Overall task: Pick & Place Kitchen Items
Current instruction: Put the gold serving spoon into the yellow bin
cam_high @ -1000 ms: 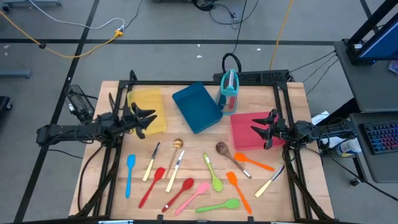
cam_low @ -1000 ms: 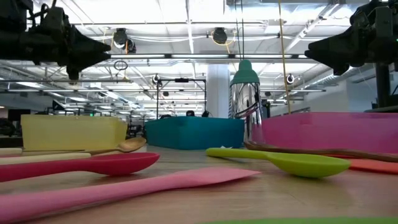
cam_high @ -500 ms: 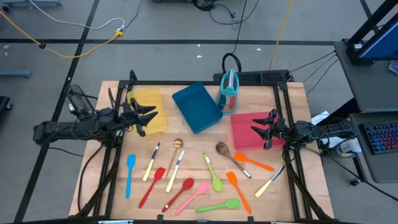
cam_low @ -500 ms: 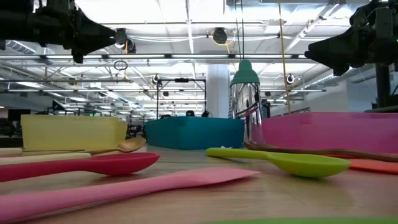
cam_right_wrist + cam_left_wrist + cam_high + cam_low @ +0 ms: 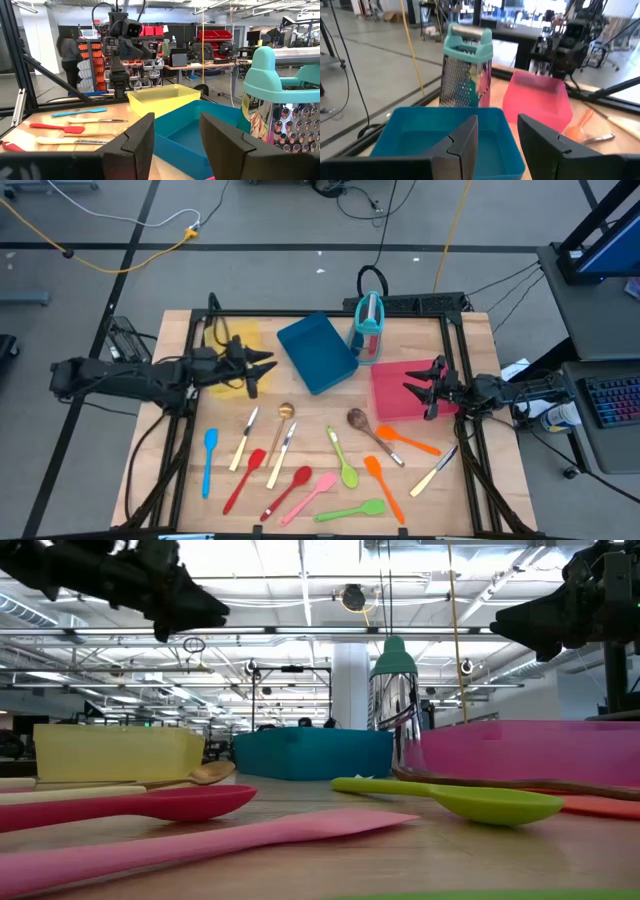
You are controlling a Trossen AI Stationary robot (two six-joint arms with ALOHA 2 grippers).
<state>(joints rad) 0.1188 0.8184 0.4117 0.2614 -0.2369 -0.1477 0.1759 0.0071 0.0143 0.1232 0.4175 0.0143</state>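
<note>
Several slim utensils lie flat on the near half of the wooden table: a blue spoon [image 5: 208, 460], red spoons [image 5: 243, 478], a pink spatula [image 5: 312, 493], a green spoon [image 5: 342, 460], a wooden spoon [image 5: 370, 430], orange spatulas [image 5: 383, 485] and a cream-handled knife [image 5: 435, 472]. My left gripper [image 5: 268, 368] hovers open and high, between the yellow tray [image 5: 235, 345] and the blue tray [image 5: 316, 352]. It holds nothing [image 5: 497, 125]. My right gripper [image 5: 410, 390] waits open above the red tray [image 5: 400, 395], also holding nothing [image 5: 177, 122].
An upright teal-handled grater holder [image 5: 368, 328] stands behind the blue and red trays, near the far edge. A black frame borders the table's left, right and far sides. People and shelves show in the room beyond the table in the right wrist view.
My left gripper has moved toward the table's right, from over the yellow tray's right half to its right edge, toward the blue tray, rising a little in the low view. It has stayed open. The utensils have not moved.
</note>
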